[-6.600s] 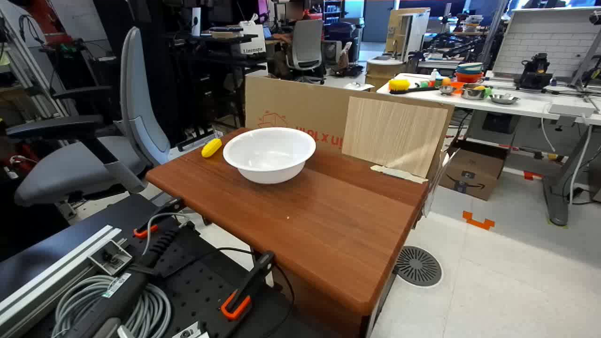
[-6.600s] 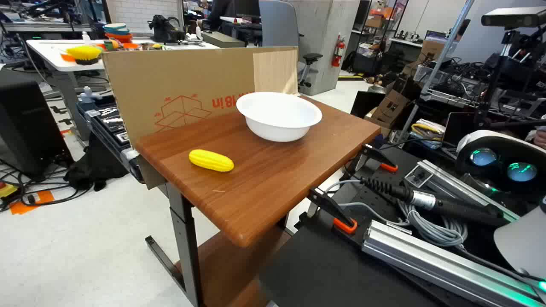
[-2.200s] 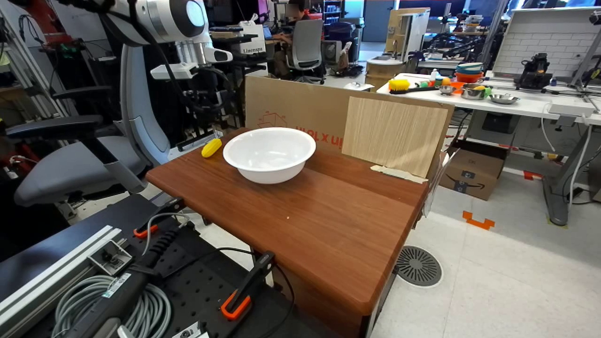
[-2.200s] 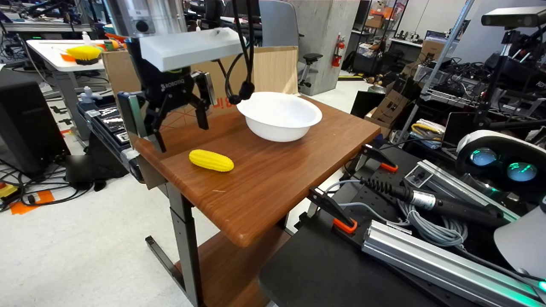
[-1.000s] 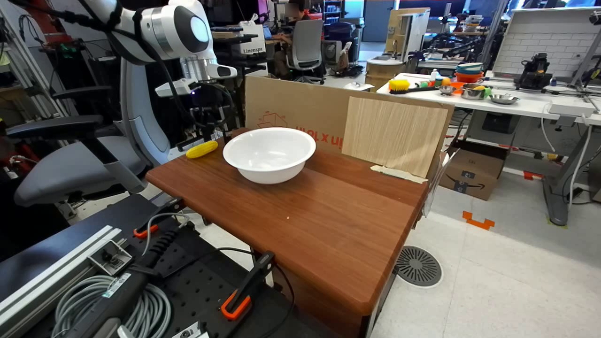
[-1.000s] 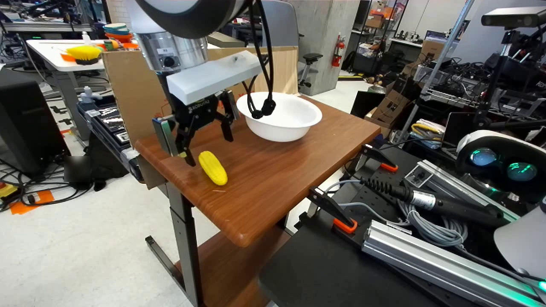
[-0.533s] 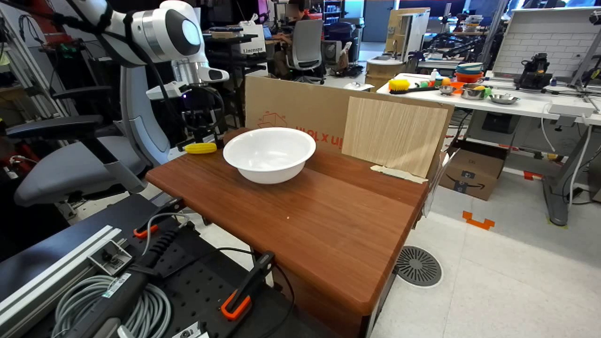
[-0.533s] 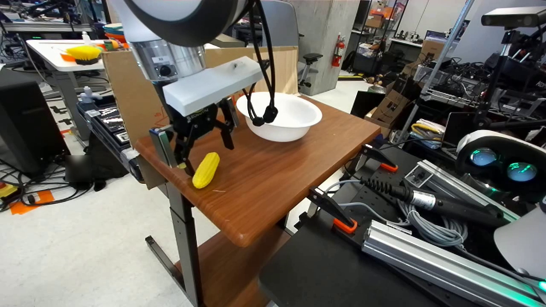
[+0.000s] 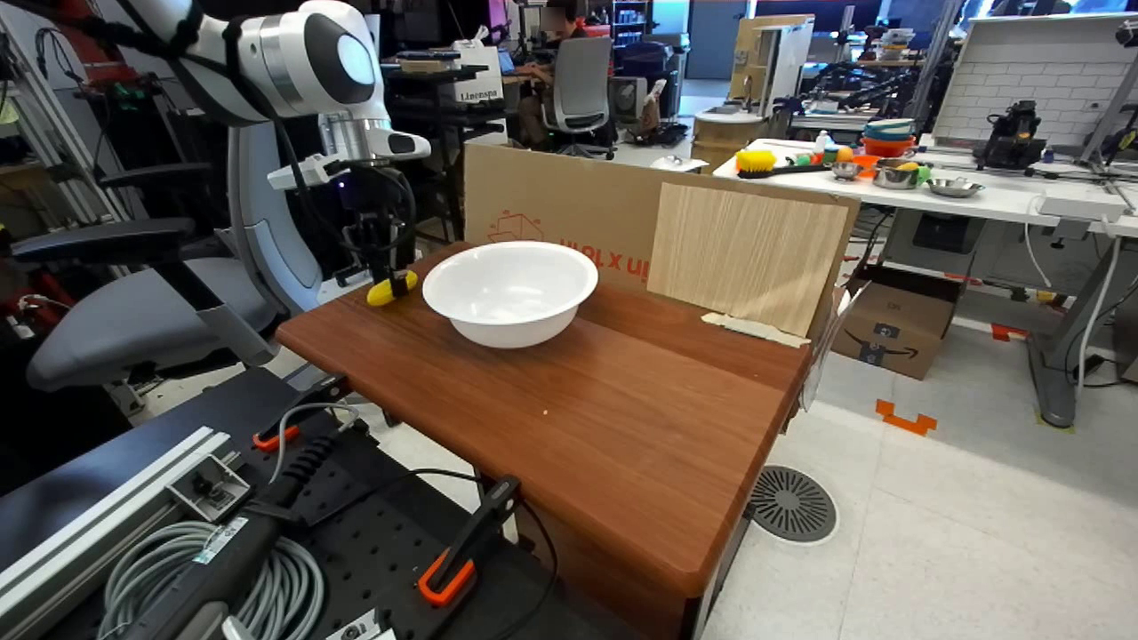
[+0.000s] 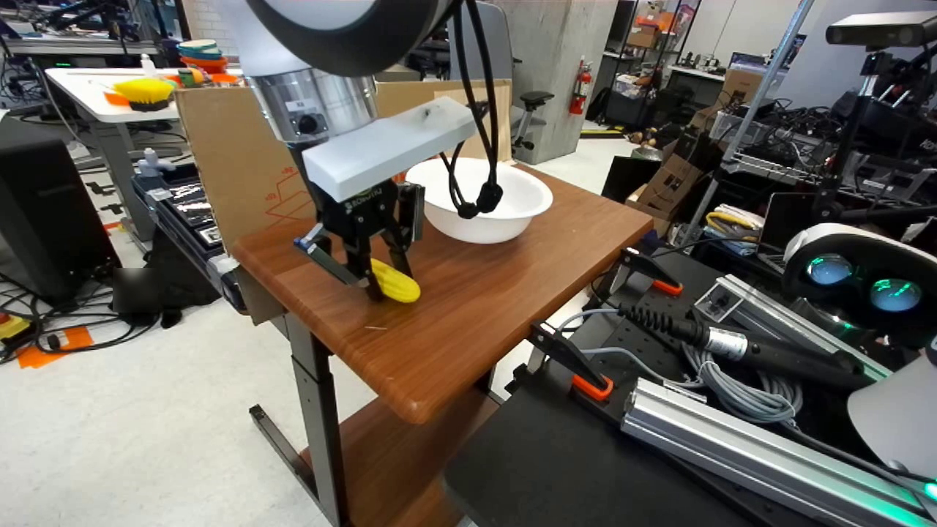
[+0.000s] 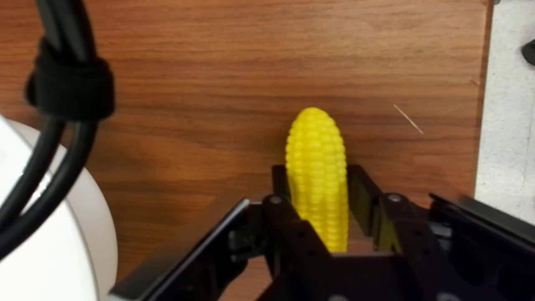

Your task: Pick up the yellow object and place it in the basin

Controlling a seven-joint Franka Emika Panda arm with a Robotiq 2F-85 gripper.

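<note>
The yellow object is a toy corn cob (image 11: 316,146) with a bumpy surface, lengthwise between the fingers in the wrist view. My gripper (image 10: 392,284) points down at the table, shut on the cob with one finger along each side. One end of the cob sticks out past the fingers in both exterior views. Whether the cob touches the tabletop, I cannot tell. The basin, a wide white bowl (image 9: 511,332), stands upright beside the gripper. Part of its rim (image 11: 98,217) shows at the left of the wrist view, behind black cables.
The brown wooden table (image 9: 569,444) carries the basin; its edge (image 11: 480,125) lies to the right in the wrist view. A cardboard panel (image 9: 569,196) and a pale board (image 9: 747,258) stand along one side. Clamps (image 10: 571,359) grip another edge. Black cables (image 10: 468,197) hang from the wrist.
My fingers have come together on the cob over the last half second. The cob has been turned and shifted from where it lay earlier; the arm has come down around it.
</note>
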